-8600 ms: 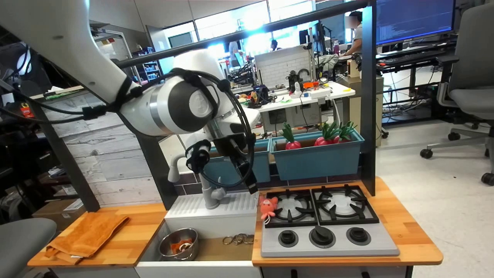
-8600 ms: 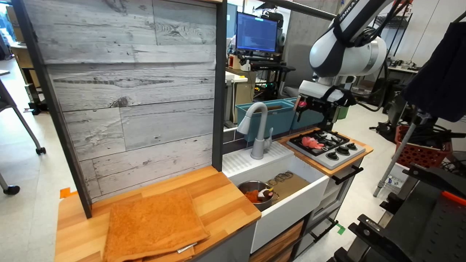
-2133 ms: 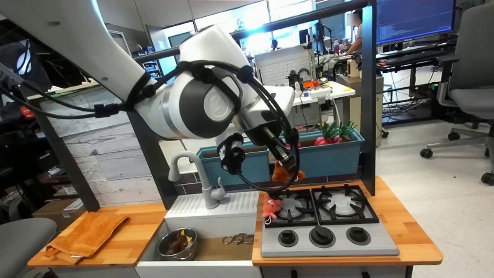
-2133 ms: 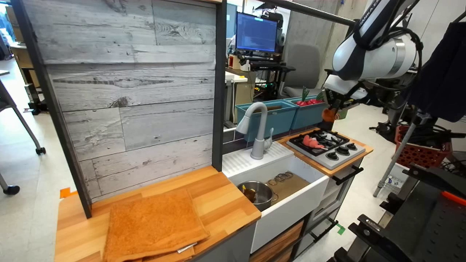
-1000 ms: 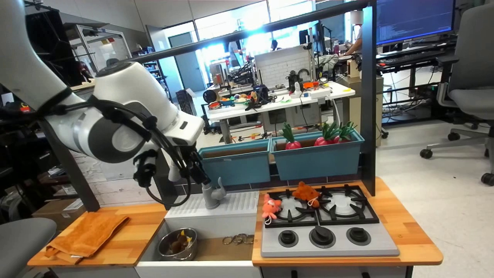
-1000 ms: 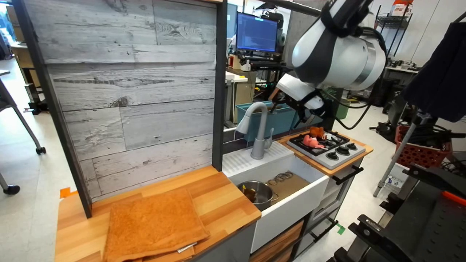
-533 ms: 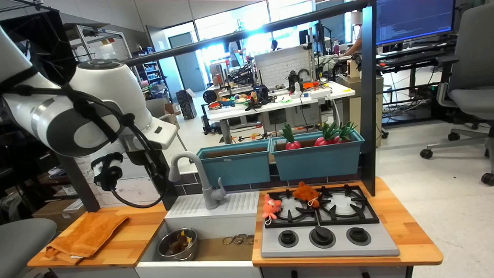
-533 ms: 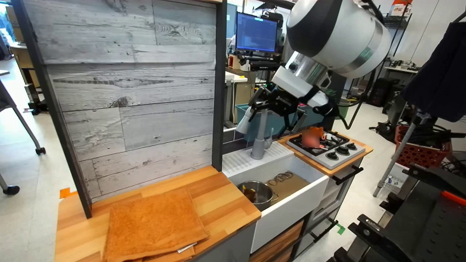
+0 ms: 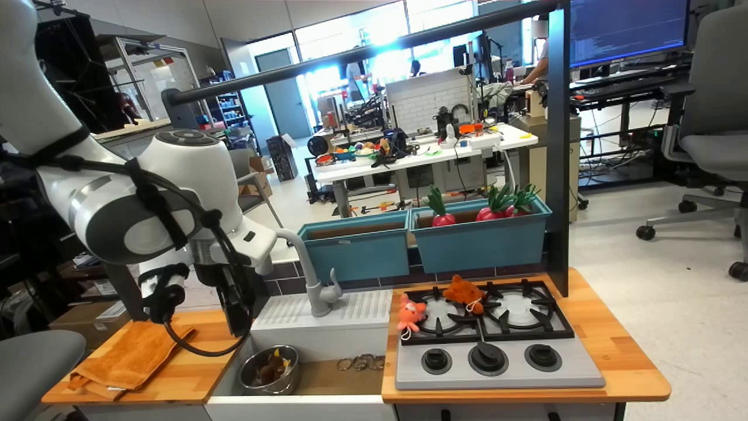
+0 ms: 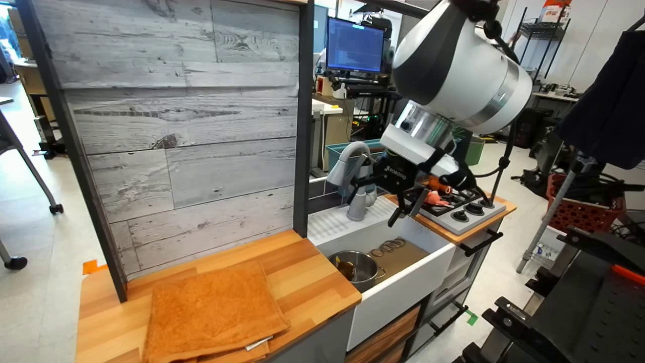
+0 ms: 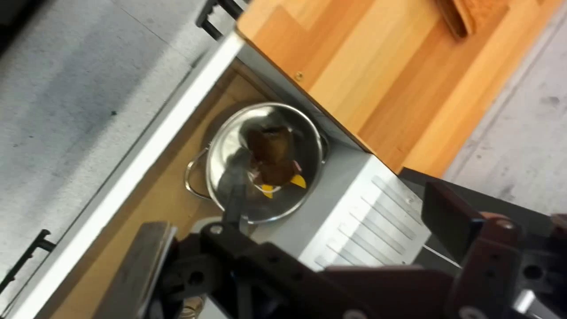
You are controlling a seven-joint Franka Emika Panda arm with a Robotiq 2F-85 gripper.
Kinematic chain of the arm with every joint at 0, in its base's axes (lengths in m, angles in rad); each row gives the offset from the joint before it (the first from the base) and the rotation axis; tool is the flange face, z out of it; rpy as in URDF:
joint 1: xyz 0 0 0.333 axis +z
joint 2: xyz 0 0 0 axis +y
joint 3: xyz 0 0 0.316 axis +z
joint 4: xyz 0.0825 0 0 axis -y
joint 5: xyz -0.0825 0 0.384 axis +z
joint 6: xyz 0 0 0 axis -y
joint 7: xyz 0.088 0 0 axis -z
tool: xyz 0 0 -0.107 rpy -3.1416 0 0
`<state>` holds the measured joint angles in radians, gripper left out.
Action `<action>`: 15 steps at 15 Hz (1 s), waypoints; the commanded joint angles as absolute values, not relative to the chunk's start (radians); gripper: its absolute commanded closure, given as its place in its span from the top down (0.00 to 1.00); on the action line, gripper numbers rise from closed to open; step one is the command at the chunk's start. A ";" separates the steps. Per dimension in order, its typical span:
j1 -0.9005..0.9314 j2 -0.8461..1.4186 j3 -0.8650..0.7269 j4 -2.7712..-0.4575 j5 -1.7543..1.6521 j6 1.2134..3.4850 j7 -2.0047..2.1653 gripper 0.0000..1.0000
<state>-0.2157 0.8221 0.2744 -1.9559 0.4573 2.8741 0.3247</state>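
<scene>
My gripper (image 10: 373, 207) stands open above the sink area, its fingers wide apart with nothing between them. In the wrist view a steel pot (image 11: 288, 204) sits below and ahead of the gripper, in the sink. Inside the pot lies a brown plush toy (image 11: 270, 155) with yellow parts and a white loop. In both exterior views the stove holds two more plush toys: an orange one (image 9: 463, 292) across the middle of the grates and a pink one (image 9: 410, 314) at the left edge. The gripper touches none of them.
The grey faucet (image 10: 359, 196) rises close to the gripper. Metal rings (image 9: 362, 362) lie on the sink floor. An orange towel (image 9: 131, 356) is on the wooden counter. Blue planters (image 9: 479, 242), one with red radishes, stand behind the stove.
The orange plush, in the pot at first and later held over the stove, was let go there. The opened gripper swung back to the sink and has just lowered.
</scene>
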 commanded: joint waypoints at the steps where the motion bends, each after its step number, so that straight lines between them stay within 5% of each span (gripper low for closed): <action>1: -0.039 0.788 0.061 -1.893 0.369 2.626 0.428 1.00; 5: 0.112 0.853 -0.119 -1.770 0.193 2.493 0.529 1.00; 15: 0.081 0.881 -0.065 -1.745 0.154 2.478 0.319 1.00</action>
<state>0.0707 0.8372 -0.0627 -1.8030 0.2192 2.5358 0.3713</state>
